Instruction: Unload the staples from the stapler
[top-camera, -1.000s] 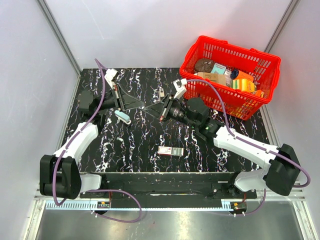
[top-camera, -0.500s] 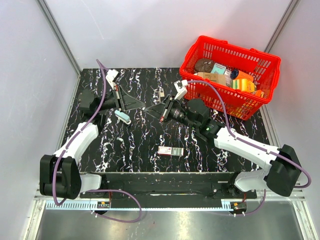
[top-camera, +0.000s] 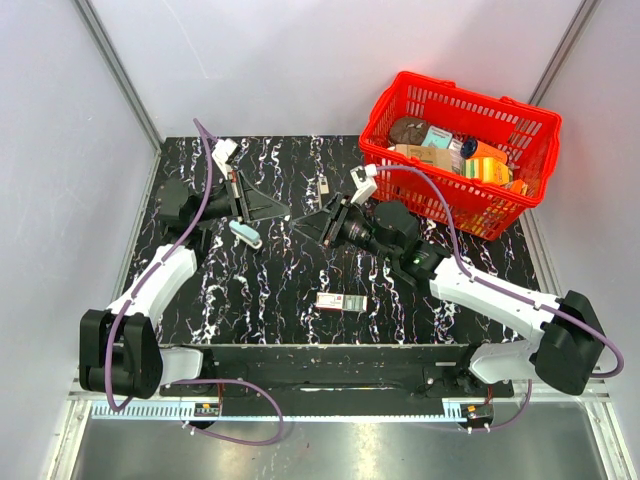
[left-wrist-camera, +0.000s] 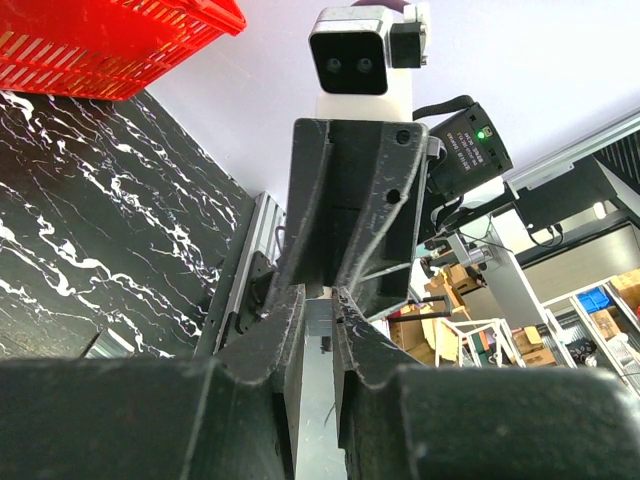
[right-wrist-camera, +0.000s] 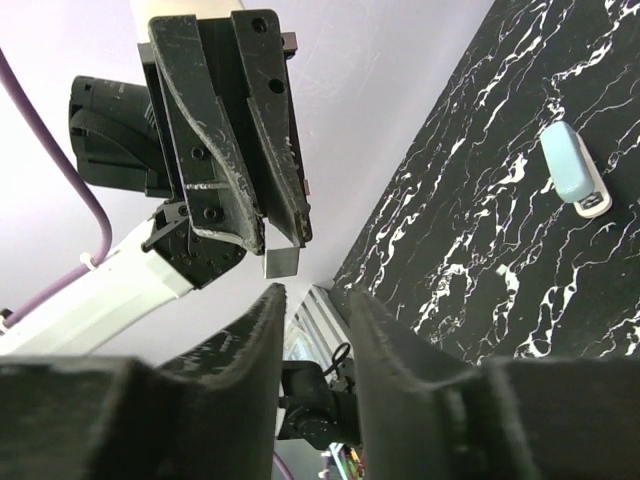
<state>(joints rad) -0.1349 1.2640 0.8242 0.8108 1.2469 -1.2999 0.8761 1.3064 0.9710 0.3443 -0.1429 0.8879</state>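
Observation:
The light-blue stapler (top-camera: 245, 233) lies flat on the black marbled table, below my left gripper; it also shows in the right wrist view (right-wrist-camera: 575, 170). My left gripper (top-camera: 284, 212) is shut on a thin silver strip (left-wrist-camera: 318, 335) that looks like a strip of staples, held above the table. In the right wrist view the strip (right-wrist-camera: 283, 262) sticks out of the left gripper's tips (right-wrist-camera: 280, 225). My right gripper (top-camera: 303, 224) is open and empty, its jaws (right-wrist-camera: 310, 295) facing the strip's end from a short gap, not touching it.
A red basket (top-camera: 460, 150) full of groceries stands at the back right. A small red-and-white box (top-camera: 340, 301) lies at the front middle. A small slim object (top-camera: 324, 186) lies behind the grippers. Grey walls enclose the table.
My right gripper has moved a little right, away from the left gripper's tips. The left gripper and the stapler have stayed put.

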